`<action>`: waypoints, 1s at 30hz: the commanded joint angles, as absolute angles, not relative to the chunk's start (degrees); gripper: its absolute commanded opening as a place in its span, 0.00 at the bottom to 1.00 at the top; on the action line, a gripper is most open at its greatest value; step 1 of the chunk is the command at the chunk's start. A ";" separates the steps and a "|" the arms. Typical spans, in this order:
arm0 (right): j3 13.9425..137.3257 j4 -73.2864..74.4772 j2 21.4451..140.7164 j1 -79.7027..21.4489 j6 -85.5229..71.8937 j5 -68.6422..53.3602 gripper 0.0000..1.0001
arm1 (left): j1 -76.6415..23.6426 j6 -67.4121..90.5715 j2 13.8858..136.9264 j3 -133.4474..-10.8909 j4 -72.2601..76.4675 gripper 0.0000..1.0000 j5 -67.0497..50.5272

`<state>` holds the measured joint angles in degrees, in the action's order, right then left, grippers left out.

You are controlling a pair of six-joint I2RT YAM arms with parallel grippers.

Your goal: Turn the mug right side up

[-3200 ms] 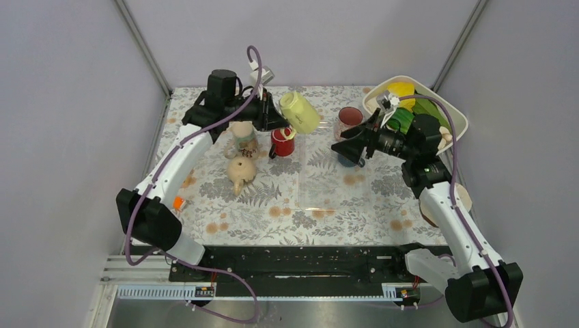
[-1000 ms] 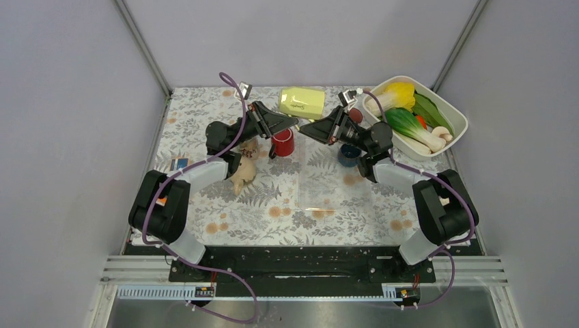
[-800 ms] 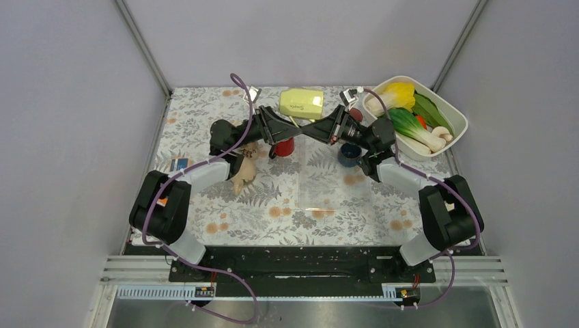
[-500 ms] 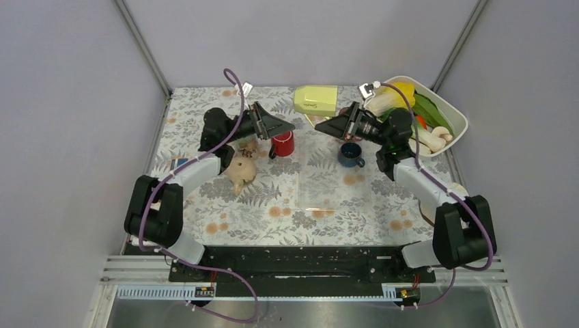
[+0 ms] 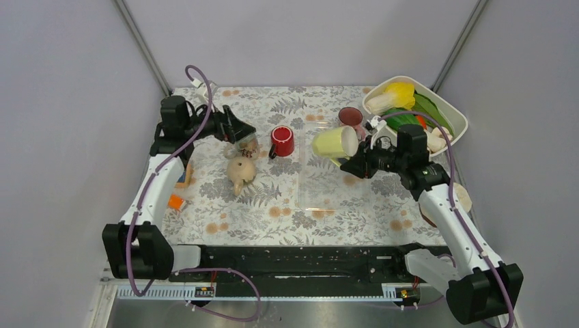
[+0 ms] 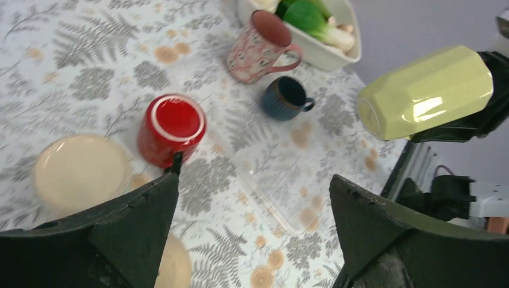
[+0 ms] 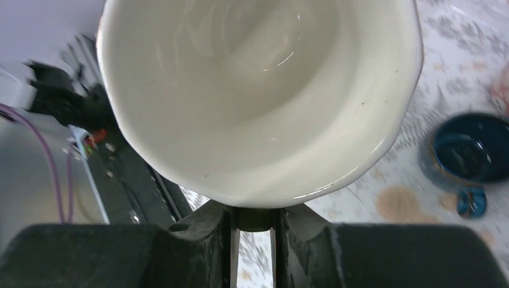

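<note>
Grips yellow mug [image 5: 334, 143] by its handle in right gripper [image 7: 254, 221], 2 fingers pinched tight, aloft and sideways, seemingly just above blue cup [image 6: 287, 98]. Holds left gripper [image 6: 253, 180] spread wide, empty, near red cup [image 5: 281, 140].

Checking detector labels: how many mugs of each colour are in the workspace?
yellow-green mug: 1, held in the right tool
red mug: 1
pink patterned mug: 1
dark blue mug: 1
Total: 4
The beige pottery is not counted because it is a teapot.
</note>
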<state>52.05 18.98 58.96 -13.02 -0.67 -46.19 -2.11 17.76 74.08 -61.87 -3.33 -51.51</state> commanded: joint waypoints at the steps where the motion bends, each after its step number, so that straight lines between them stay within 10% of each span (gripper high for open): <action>1: 52.56 32.66 56.04 -13.13 19.94 -38.28 0.00 | 1.64 -1.97 72.30 -65.03 -28.01 0.99 -46.89; 30: 43.30 32.14 64.94 -13.63 35.78 -11.64 0.00 | 7.81 -15.02 63.90 -55.83 -33.61 0.99 -43.44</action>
<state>41.95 37.15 65.19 -13.08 34.57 -13.89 7.73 -13.74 64.05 -55.72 -34.89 -43.55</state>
